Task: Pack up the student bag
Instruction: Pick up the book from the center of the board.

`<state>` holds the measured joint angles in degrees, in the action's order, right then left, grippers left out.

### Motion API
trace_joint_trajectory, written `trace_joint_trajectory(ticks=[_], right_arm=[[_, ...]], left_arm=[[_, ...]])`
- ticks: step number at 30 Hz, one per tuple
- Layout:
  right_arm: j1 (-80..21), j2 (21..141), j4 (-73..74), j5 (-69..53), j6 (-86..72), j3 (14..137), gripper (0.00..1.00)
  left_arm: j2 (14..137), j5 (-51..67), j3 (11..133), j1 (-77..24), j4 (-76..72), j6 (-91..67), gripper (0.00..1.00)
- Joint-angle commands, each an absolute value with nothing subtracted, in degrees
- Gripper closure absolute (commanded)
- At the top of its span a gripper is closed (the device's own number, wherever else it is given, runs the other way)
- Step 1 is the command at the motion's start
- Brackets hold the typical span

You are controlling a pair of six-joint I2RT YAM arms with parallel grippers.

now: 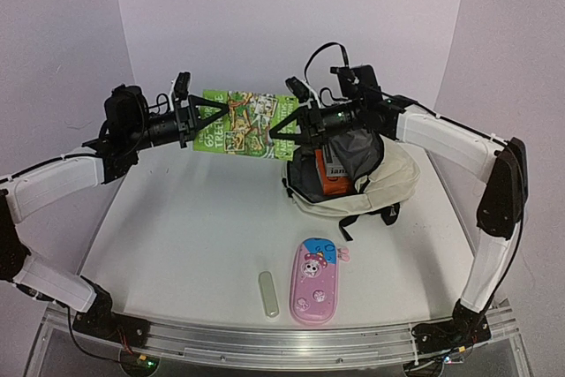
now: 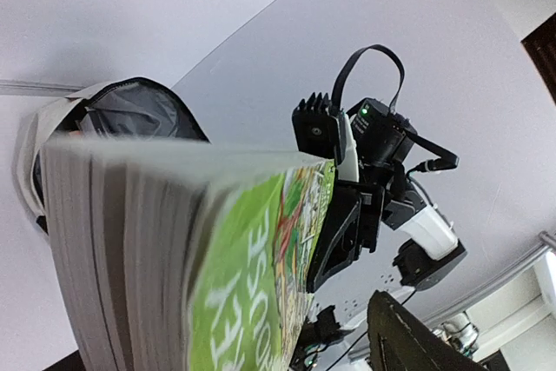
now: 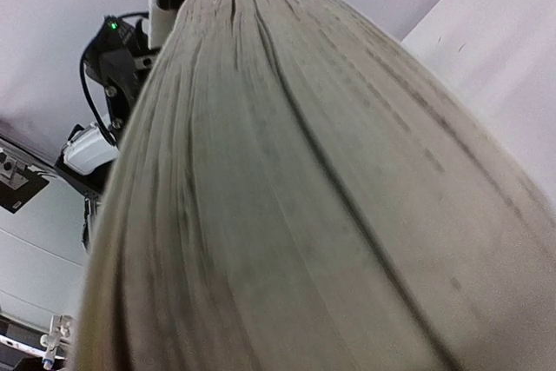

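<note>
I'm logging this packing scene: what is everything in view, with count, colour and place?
book: one, green cover, in the air over the table's far side
student bag: one, cream, open, far right of the table
orange item: one, orange, inside the bag
pencil case: one, pink with a blue corner, near edge
small oblong object: one, pale, just left of the pencil case
table: one, white
left claw: one, black, at the book's left edge
right claw: one, black, gripping the book's right edge

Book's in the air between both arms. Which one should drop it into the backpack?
Right, probably. The right claw grips the green book at the edge nearest the open student bag, almost over its mouth; the left claw sits at the far edge.
</note>
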<state>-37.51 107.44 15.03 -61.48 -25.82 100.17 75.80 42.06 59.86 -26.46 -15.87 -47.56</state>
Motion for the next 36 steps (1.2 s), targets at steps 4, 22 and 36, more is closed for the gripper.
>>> trace_joint_trajectory(ticks=[4,22,36], right_arm=[[-37.6,98.7,12.2,-68.1,-25.2,94.7,1.00],[-35.2,99.7,12.5,-61.1,-25.1,93.2,1.00],[-31.0,108.2,28.0,-1.9,-2.4,101.3,0.38]], left_arm=[[75.1,54.1,67.5,-26.7,-0.4,-33.0,0.31],[76.4,54.6,62.5,-26.5,-4.4,-40.2,0.99],[82.8,45.8,58.5,-20.5,-16.9,-57.9,1.00]])
